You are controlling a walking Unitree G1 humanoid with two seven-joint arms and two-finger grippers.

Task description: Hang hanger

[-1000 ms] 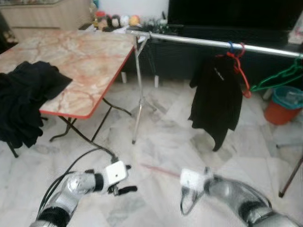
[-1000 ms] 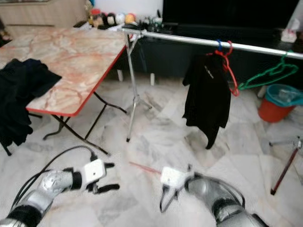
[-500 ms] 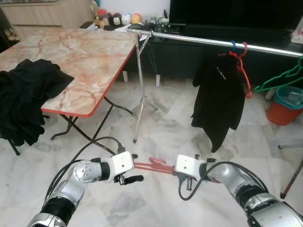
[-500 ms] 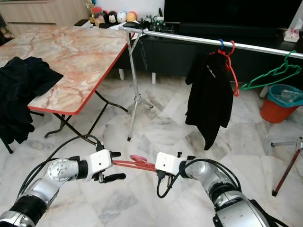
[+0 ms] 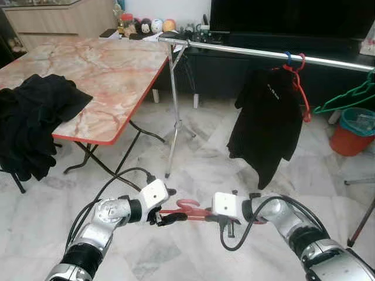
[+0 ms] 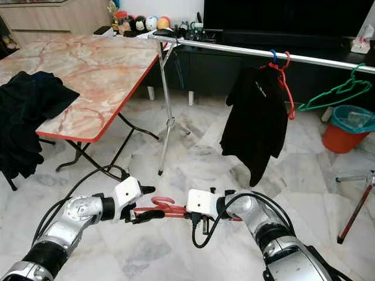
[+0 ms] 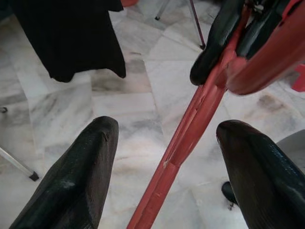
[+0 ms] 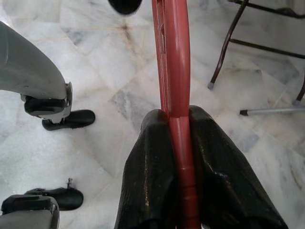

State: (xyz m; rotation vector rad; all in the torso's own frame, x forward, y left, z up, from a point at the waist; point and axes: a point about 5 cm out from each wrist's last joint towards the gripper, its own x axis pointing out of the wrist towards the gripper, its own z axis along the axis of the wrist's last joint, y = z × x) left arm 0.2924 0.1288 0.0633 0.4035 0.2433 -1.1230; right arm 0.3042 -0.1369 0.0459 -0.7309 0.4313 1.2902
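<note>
A red plastic hanger (image 5: 186, 206) is held low over the marble floor, between my two arms. My right gripper (image 8: 177, 117) is shut on the hanger's bar (image 8: 175, 71), one black finger on each side. My left gripper (image 7: 166, 129) is open, its fingers wide apart, and the hanger's arm (image 7: 190, 129) runs through the gap without touching either pad. The silver clothes rail (image 5: 252, 52) crosses the room ahead at the upper right, well above both grippers.
On the rail hang a black garment (image 5: 266, 123) on a red hanger and an empty green hanger (image 5: 351, 96). The rail's tripod stand (image 5: 173, 117) is straight ahead. A marble-top folding table (image 5: 117, 76) with black clothes (image 5: 29, 123) stands left. An orange bucket (image 5: 348, 137) sits far right.
Both arms have drawn in toward each other. The right gripper brought the hanger up and left, and the left gripper's open fingers now straddle it. The black garment swung slightly.
</note>
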